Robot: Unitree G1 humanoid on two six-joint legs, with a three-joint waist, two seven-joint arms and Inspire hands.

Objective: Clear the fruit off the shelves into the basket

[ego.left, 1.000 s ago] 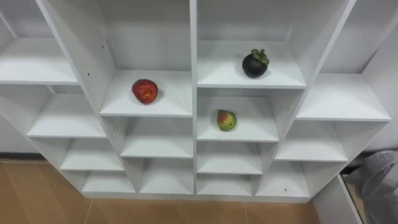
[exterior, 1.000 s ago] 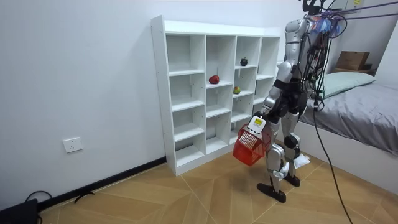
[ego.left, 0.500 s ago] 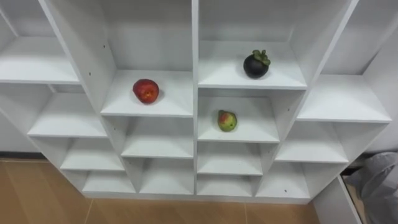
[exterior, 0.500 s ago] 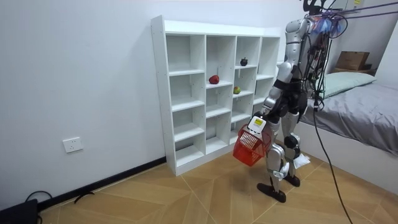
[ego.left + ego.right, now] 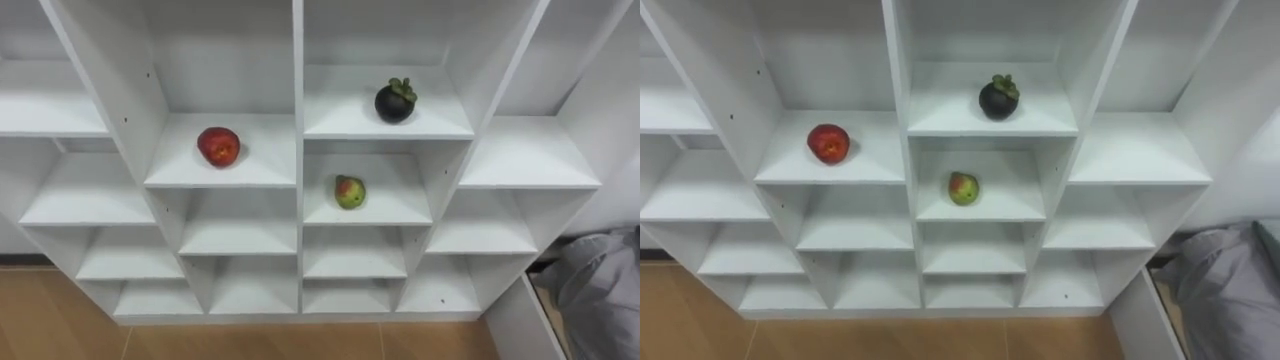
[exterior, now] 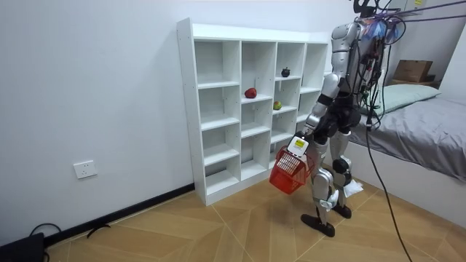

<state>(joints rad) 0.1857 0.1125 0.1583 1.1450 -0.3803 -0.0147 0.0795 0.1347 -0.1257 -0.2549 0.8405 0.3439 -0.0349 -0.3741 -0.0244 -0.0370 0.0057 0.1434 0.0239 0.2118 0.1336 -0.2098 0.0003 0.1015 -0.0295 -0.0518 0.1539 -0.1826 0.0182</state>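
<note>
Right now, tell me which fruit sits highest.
The dark fruit with the leafy cap, directly above the green fruit; the red apple sits lower, one column left.

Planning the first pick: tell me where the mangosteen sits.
In the left eye view the mangosteen sits right of centre, in the closet compartment directly above the green fruit, up and right of the red apple.

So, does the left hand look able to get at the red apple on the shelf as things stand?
Probably not yet: the left hand is low at the robot's side, carrying the red basket, while the apple lies in an open compartment of the shelf, nothing before it.
</note>
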